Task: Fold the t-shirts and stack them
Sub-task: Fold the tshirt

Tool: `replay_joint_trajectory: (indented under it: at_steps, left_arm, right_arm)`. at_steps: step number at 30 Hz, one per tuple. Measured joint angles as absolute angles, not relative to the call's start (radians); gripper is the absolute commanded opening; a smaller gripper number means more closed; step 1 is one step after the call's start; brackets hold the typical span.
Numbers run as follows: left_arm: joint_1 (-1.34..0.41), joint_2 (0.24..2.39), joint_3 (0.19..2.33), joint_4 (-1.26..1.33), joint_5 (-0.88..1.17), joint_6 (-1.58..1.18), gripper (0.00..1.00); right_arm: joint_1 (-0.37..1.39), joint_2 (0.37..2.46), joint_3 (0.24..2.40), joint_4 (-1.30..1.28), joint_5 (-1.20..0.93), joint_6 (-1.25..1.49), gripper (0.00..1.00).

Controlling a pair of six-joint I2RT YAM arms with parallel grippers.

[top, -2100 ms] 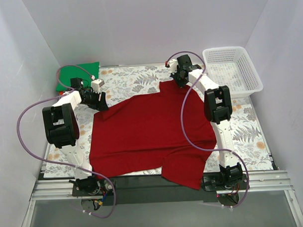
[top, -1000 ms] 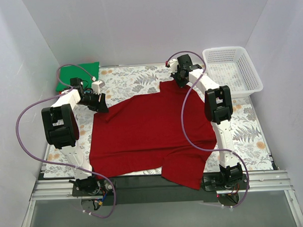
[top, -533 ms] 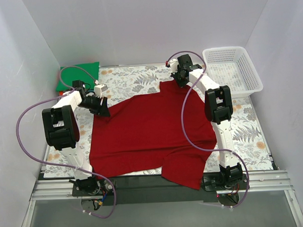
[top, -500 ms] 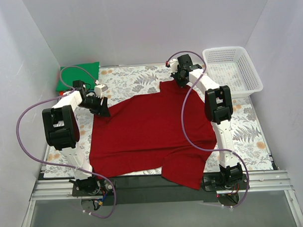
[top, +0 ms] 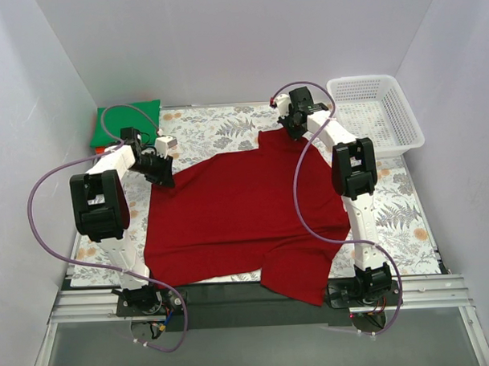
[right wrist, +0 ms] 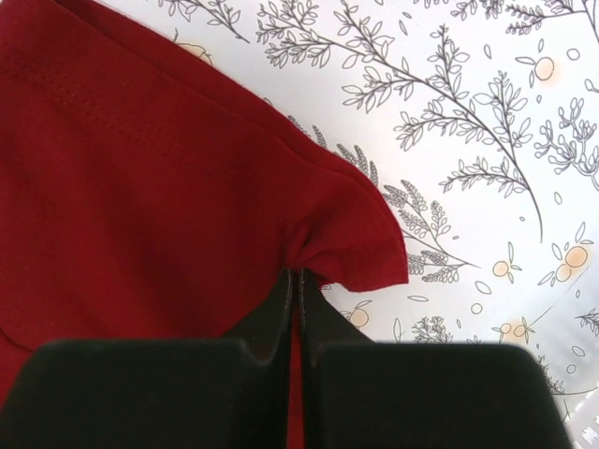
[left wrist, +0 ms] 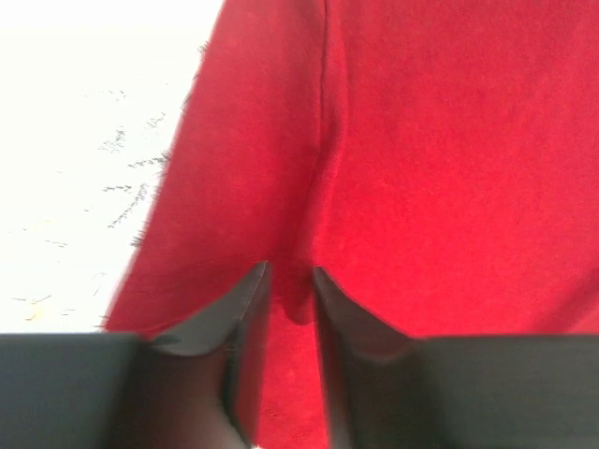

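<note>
Hidden or unclear:
- Left wrist view: left of the left jaws the worktop [left wrist: 84,140] is blown out to white, its print barely readable. The jaw block fills the bottom of the view and cuts off the cloth there.
- Left jaws are nearly closed, still closing around a raised ridge of the dark red t-shirt [left wrist: 421,168] in the narrow slot between them.
- Right wrist view: right jaws are pressed flat together with a pucker of the same shirt's hem caught at their tips. The cloth behind the tips is hidden by the jaw block.
- Top view: the right arm [top: 352,167] lies over the shirt's right edge and hides part of it. Its purple cable [top: 297,197] crosses the cloth. Both sets of fingertips are too small to make out here.

Edges:
- The red shirt lies spread between the two sets of jaws. One far corner is at the left jaws, the other at the right jaws.
- Well back from both jaws, its near portion runs past the worktop's near edge onto the dark rail [top: 216,295].
- Just right of the right jaws the hem corner curls round and ends.

Room:
- Printed worktop lies bare beyond both sets of jaws and between them on the far side.
- The green t-shirt [top: 130,121] lies folded beyond and outward of the left jaws, apart from the red shirt. A red-orange sliver shows at its near-left edge, too small to identify.
- The white basket [top: 388,148] sits outward of the right jaws, near but apart from the cloth.
</note>
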State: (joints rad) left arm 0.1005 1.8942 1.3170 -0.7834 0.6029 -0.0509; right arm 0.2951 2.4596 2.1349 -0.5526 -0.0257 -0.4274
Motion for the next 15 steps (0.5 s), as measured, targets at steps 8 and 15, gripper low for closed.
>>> replay_joint_trajectory:
  at_steps: [8,15]
  left_arm:
    - [0.101,1.901,1.405,-0.820,0.594,-0.023,0.34]
    - [0.099,1.906,1.408,-0.888,0.639,-0.003,0.50]
  right_arm:
    - [0.282,2.460,2.135,-0.553,-0.026,-0.430,0.01]
    - [0.282,2.460,2.135,-0.553,-0.026,-0.430,0.01]
